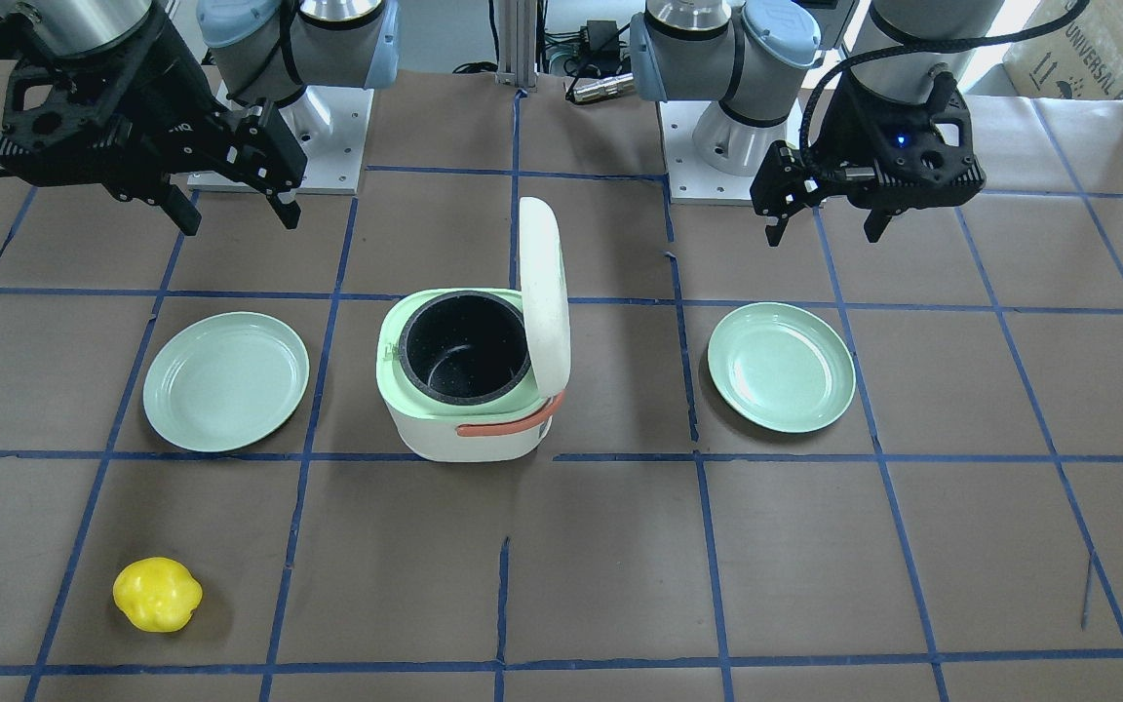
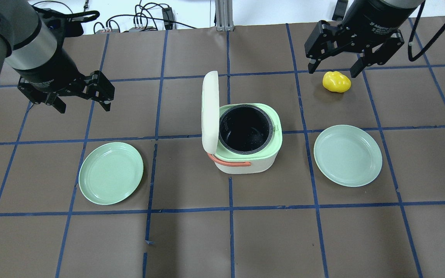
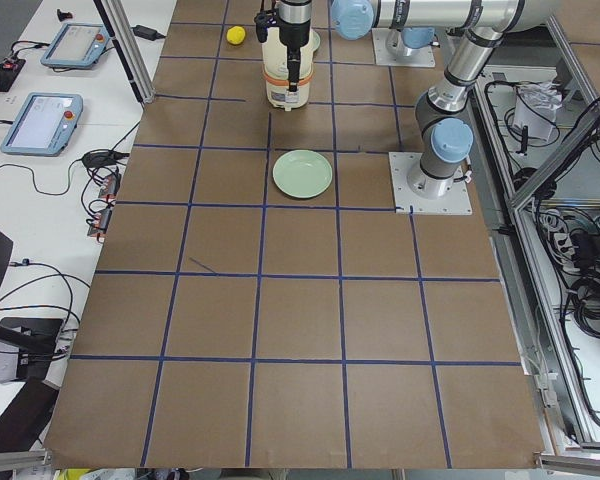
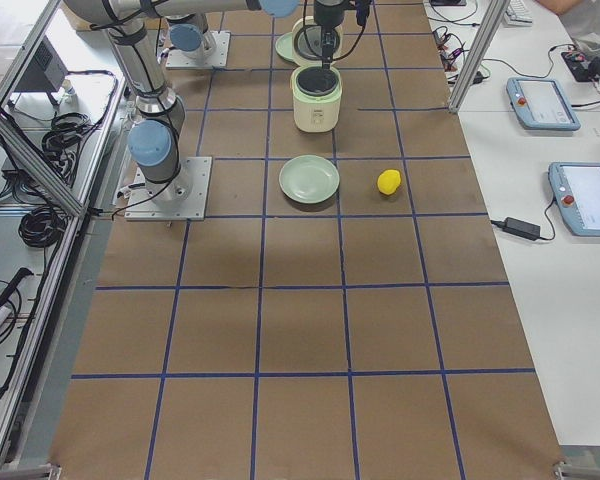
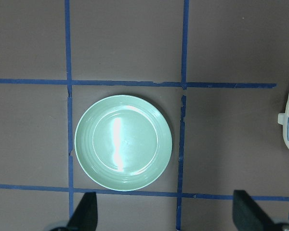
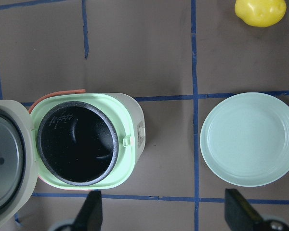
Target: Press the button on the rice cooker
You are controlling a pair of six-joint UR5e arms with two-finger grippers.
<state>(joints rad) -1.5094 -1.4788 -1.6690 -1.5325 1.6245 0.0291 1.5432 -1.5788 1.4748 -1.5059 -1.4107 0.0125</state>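
White and pale green, the rice cooker (image 2: 262,163) stands mid-table between two green plates. Its lid (image 2: 209,112) is tipped up on the hinge at the robot's left, so the dark inner pot (image 2: 245,130) lies bare. A small latch button (image 6: 126,141) sits on the green rim opposite the hinge, facing the robot's right. With the lid already up, I judge the release press done, though whether another button is meant I cannot tell.

The right gripper (image 2: 333,68) hangs high beyond the cooker, fingers spread. It is above the gap between the cooker and the right plate and on the button's side, so it is probably the arm for any press. The left gripper (image 2: 83,104), also spread wide, hovers well apart over the brown table (image 2: 191,239), beyond the left plate (image 2: 111,173). The right plate (image 2: 348,155) lies just beside the cooker's button side.
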